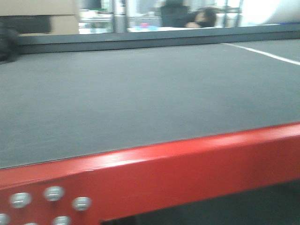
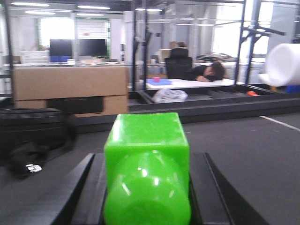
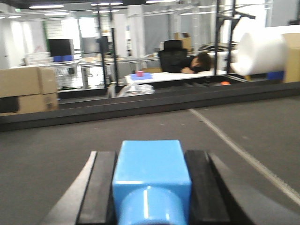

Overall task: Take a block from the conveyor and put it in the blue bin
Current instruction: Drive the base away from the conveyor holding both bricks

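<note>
The conveyor filled the front view: a dark grey woven belt running wide and flat, edged on the near side by its red frame, with a cluster of silver bolts at the frame's lower left. A thin white line crossed the belt toward the conveyor's far right corner. No block lay on the stretch of belt seen from the front.

Both blocks showed only in the wrist views, each above the conveyor's belt. The left fingers were closed on a green block, a cube with a rounded part facing the camera, pinched between the two black pads on either side. The right fingers gripped a blue block of the same shape in the same way. Whether either block touched the belt could not be told.

Beyond the conveyor's far edge stood a cardboard box toward the left and a large white roll toward the right. A black bag sat at the conveyor's far left. A person lay slumped forward well behind the conveyor, roughly opposite its middle.
</note>
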`<move>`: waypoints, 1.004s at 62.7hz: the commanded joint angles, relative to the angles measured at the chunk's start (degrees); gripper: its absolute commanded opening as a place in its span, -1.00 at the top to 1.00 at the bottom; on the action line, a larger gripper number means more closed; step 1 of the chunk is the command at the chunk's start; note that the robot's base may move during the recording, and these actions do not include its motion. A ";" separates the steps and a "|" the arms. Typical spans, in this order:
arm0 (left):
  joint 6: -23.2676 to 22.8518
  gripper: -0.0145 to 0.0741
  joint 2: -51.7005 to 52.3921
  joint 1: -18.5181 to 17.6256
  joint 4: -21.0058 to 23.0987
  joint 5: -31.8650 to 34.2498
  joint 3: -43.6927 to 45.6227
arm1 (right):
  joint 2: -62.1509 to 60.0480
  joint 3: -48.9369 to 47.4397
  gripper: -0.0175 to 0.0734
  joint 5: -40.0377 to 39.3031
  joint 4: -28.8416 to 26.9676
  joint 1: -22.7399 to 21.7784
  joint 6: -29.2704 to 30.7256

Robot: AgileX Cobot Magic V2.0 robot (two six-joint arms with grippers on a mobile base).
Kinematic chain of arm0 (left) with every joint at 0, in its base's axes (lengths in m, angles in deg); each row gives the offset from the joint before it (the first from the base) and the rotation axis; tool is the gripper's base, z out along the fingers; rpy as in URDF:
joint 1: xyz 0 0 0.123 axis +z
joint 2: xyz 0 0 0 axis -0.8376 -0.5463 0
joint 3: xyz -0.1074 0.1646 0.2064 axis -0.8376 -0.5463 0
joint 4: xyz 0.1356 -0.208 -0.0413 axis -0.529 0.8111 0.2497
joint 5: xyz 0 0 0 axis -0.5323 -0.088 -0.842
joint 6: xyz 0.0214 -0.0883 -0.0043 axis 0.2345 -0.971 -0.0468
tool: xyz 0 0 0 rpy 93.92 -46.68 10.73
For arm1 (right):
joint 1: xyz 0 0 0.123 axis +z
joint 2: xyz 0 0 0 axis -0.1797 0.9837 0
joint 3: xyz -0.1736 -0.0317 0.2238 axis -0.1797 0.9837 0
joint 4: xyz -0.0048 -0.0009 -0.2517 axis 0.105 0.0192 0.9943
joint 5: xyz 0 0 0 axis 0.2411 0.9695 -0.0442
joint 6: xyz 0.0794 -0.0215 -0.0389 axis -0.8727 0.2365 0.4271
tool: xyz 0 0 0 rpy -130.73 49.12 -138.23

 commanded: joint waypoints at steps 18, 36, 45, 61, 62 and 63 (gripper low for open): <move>-0.56 0.92 0.39 0.26 0.21 1.20 -0.14 | -0.23 -0.43 0.97 -1.41 -0.14 -0.11 0.29; -0.56 0.92 0.39 0.26 0.21 1.20 -0.14 | -0.23 -0.43 0.97 -1.41 -0.14 -0.11 0.29; -0.56 0.92 0.39 0.26 0.21 1.20 -0.14 | -0.23 -0.43 0.97 -1.41 -0.14 -0.11 0.29; -0.56 0.92 0.39 0.26 0.21 1.20 -0.14 | -0.23 -0.43 0.97 -1.41 -0.14 -0.11 0.29; -0.56 0.92 0.39 0.26 0.21 1.20 -0.14 | -0.23 -0.43 0.97 -1.41 -0.14 -0.11 0.29; -0.56 0.92 0.39 0.26 0.21 1.20 -0.14 | -0.23 -0.43 0.97 -1.41 -0.14 -0.11 0.29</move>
